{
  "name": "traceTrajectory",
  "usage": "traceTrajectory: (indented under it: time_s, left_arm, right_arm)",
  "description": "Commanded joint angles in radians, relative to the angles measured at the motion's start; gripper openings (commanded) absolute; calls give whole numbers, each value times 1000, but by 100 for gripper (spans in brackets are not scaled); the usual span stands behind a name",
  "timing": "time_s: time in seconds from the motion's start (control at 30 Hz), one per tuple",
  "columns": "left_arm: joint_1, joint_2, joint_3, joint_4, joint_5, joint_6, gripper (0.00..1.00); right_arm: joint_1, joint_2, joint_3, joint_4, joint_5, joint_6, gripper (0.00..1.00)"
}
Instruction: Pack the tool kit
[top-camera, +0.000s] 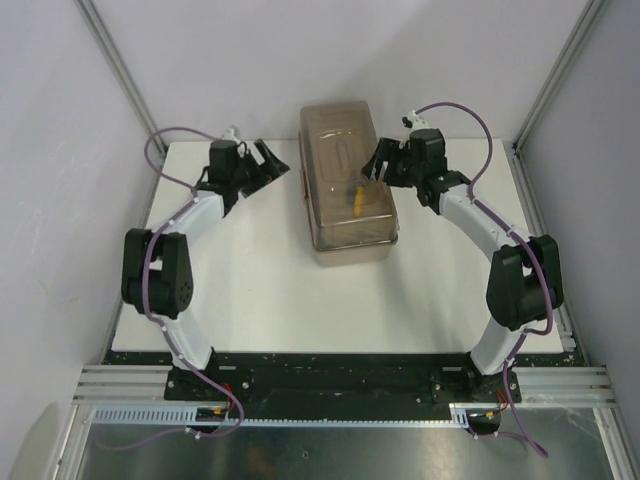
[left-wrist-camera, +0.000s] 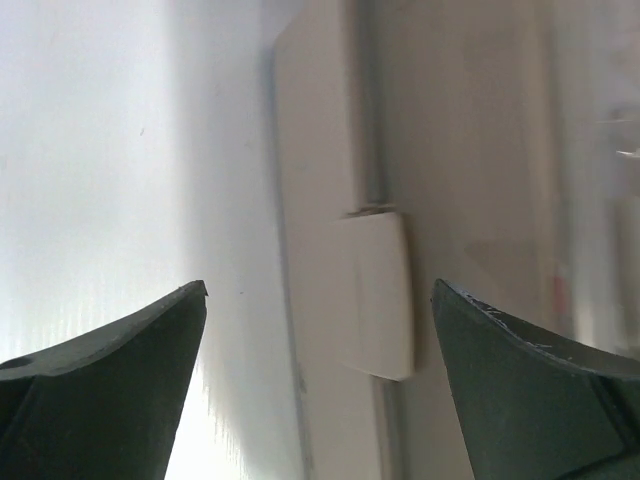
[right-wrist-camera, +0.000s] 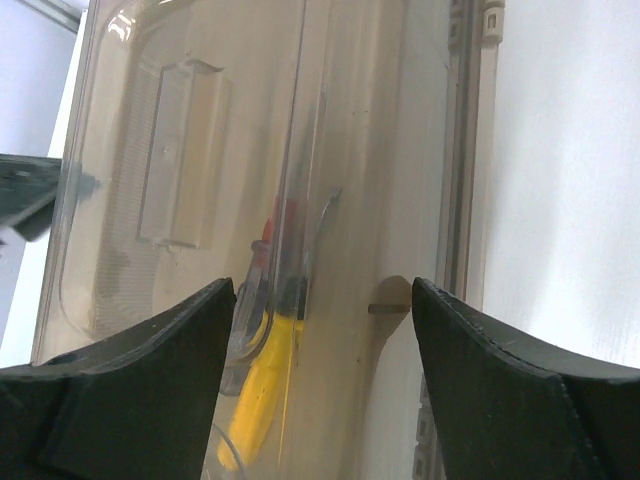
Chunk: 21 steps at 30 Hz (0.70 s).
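While the left gripper (top-camera: 271, 164) hangs just beside the box (top-camera: 345, 190), jaws spread wide and empty, facing a side latch (left-wrist-camera: 375, 295), the box sits closed mid-table, a yellow tool (right-wrist-camera: 255, 400) showing through its lid. The right gripper (top-camera: 379, 166) is at the lid's right edge, jaws apart, holding nothing. Packing looks nearly done — next, likely, drawing both arms back.

White tabletop (top-camera: 300, 310) inside pale enclosure walls (top-camera: 60, 150), aluminium corner posts (top-camera: 113, 60), slotted rail (top-camera: 120, 383) along the near edge.
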Motion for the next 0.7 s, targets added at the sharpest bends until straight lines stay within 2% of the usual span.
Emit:
traceTrajectory:
  time_s: [0.0, 0.2, 0.37, 0.5, 0.67]
  left_arm:
    - [1, -135, 73, -32, 47, 136, 99]
    - [5, -233, 95, -128, 62, 235, 99]
    - [15, -354, 67, -293, 1, 315, 100]
    - [18, -484, -15, -398, -79, 361, 99]
    - [18, -650, -63, -509, -255, 391, 99]
  right_arm:
    - [0, -30, -8, -13, -62, 3, 77]
    - [-7, -122, -7, -65, 26, -55, 83]
    - [-9, -247, -9, -130, 287, -79, 98]
    - [-8, -370, -50, -179, 518, -76, 99]
    - [-13, -578, -242, -151, 803, -79, 99]
